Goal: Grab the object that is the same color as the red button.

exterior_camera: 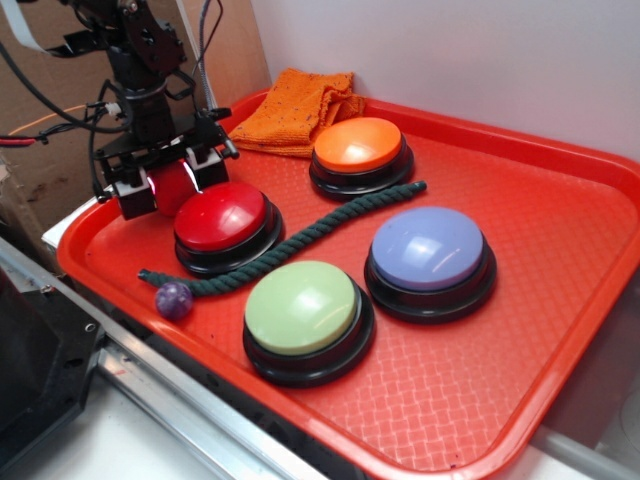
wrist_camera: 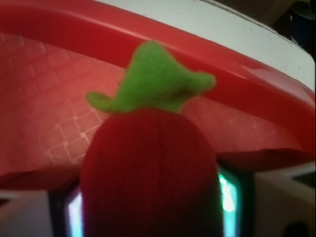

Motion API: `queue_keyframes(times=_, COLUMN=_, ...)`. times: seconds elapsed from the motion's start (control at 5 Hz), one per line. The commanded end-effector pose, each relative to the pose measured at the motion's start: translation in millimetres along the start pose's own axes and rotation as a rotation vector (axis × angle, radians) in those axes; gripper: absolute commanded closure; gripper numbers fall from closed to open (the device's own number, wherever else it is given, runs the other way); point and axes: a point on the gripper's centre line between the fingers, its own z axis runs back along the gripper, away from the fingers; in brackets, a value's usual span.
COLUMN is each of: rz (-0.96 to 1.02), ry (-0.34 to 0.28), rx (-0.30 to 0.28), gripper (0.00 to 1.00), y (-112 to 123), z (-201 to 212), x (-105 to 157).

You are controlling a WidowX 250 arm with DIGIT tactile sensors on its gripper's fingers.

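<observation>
The object (exterior_camera: 172, 192), a small fuzzy red ball with a green patch, sits between the fingers of my gripper (exterior_camera: 170, 185) over the tray's far left corner. In the wrist view the ball (wrist_camera: 148, 168) fills the gap of the gripper (wrist_camera: 148, 210), green patch pointing away, and both pads press its sides. The gripper is shut on it. The red button (exterior_camera: 222, 215), a glossy red dome on a black base, stands just right of the gripper. Whether the ball touches the tray I cannot tell.
A red tray (exterior_camera: 520, 340) holds an orange button (exterior_camera: 358, 145), a purple button (exterior_camera: 428, 250), a green button (exterior_camera: 302, 305), a dark green rope (exterior_camera: 300, 245) and a tiny purple ball (exterior_camera: 174, 299). An orange cloth (exterior_camera: 295, 105) lies at the back. The tray rim (wrist_camera: 237, 74) is close ahead.
</observation>
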Motion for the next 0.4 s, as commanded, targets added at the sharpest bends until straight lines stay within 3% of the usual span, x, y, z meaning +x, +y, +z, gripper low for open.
queue_keyframes(times=0.0, rz=-0.389, ry=0.012, rx=-0.054, gripper=1.00, y=-12.9, z=77.6, x=0.3)
queue_keyframes(times=0.2, rz=-0.555, ry=0.031, rx=-0.083, gripper=1.00, y=-24.6, z=105.0, x=-14.4)
